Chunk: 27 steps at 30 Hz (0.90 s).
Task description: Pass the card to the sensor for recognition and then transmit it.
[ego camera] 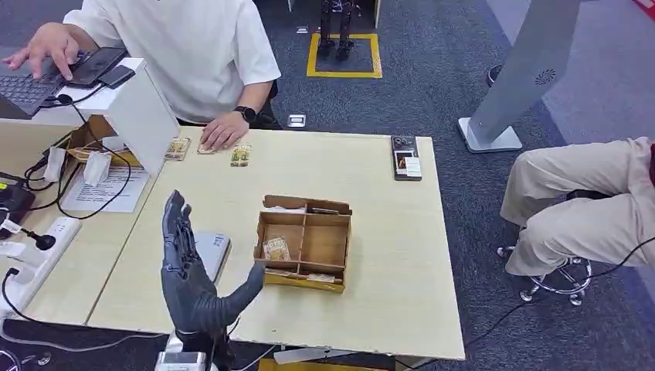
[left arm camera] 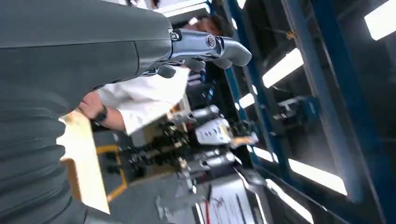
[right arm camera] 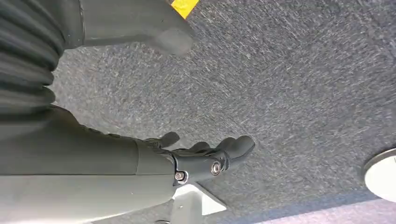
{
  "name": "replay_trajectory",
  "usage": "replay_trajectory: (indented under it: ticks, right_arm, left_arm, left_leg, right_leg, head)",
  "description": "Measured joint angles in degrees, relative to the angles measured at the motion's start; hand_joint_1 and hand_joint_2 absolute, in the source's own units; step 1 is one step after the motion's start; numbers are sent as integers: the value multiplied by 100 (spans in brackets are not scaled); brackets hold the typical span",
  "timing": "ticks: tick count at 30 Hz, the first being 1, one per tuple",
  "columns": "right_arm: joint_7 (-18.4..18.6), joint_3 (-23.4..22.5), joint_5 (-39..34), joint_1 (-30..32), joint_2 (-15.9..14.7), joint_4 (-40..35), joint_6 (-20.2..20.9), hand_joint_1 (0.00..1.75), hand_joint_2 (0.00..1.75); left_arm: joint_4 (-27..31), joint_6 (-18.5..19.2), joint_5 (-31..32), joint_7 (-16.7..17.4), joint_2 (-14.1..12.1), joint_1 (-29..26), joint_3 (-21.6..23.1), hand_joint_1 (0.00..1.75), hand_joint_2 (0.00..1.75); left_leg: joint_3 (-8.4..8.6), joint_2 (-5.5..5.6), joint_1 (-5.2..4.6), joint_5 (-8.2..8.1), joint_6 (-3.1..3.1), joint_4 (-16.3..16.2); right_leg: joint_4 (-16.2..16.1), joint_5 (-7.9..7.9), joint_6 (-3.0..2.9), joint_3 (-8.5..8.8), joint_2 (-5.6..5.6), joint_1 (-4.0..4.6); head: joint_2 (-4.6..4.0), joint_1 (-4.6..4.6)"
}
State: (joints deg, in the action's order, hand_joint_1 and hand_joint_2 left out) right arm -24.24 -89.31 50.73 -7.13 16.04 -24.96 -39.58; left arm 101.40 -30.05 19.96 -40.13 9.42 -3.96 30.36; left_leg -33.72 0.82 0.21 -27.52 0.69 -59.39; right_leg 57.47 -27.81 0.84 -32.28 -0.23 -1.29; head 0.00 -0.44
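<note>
Left hand [ego camera: 185, 267] raised over table [ego camera: 386, 294], fingers spread, empty; right hand [right arm camera: 196, 158] empty, fingers apart. No legible writing.

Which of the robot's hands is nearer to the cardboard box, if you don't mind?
Left. The left hand is raised just beside the cardboard box; the right hand hangs over carpet.

A: Where does the head view look from?
B: High on the robot, forward and down across the table [ego camera: 371, 309], with the left hand [ego camera: 189, 282] rising at lower left of the frame and a seated person [ego camera: 201, 54] at upper left.
A: And the left wrist view?
B: Close behind that left hand [left arm camera: 205, 49], turned sideways, facing the same person [left arm camera: 140, 95] and the table edge [left arm camera: 81, 154].
A: The right wrist view?
B: Behind the right hand [right arm camera: 205, 161], pointing down at grey carpet [right arm camera: 303, 84].
</note>
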Motion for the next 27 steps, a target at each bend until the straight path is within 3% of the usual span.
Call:
replay_trajectory:
  ticks: [8,12,17,23,27]
  right_arm:
    - [-118,0,109,-10,-31,85,0,0,175]
    - [-138,0,140,-13,-55,136,0,0,175]
    - [-157,0,168,-16,-96,216,0,0,175]
    - [-151,0,267,-21,-144,310,0,0,175]
    - [-151,0,273,-20,-155,348,0,0,175]
  left_arm:
    - [94,157,461,0,-468,423,782,0,175]
    - [85,262,638,0,-575,500,876,0,175]
    - [-103,605,1371,29,-642,552,880,0,175]
    - [-643,417,3135,696,-651,659,896,0,175]
    - [-927,260,3644,1006,-651,696,907,0,175]
  left_leg:
    - [-1,0,0,-1,0,0]
    - [-1,-1,0,-1,0,0]
    - [0,-1,0,0,0,0]
    - [0,-1,0,0,0,0]
    - [0,-1,0,0,0,0]
  right_leg:
    - [0,0,0,0,1,0]
    - [0,0,0,0,1,0]
    - [0,0,0,0,1,0]
    - [0,0,0,0,1,-1]
    - [0,0,0,-1,1,0]
  head:
    - [2,0]
    - [2,0]
    - [2,0]
    - [2,0]
    - [2,0]
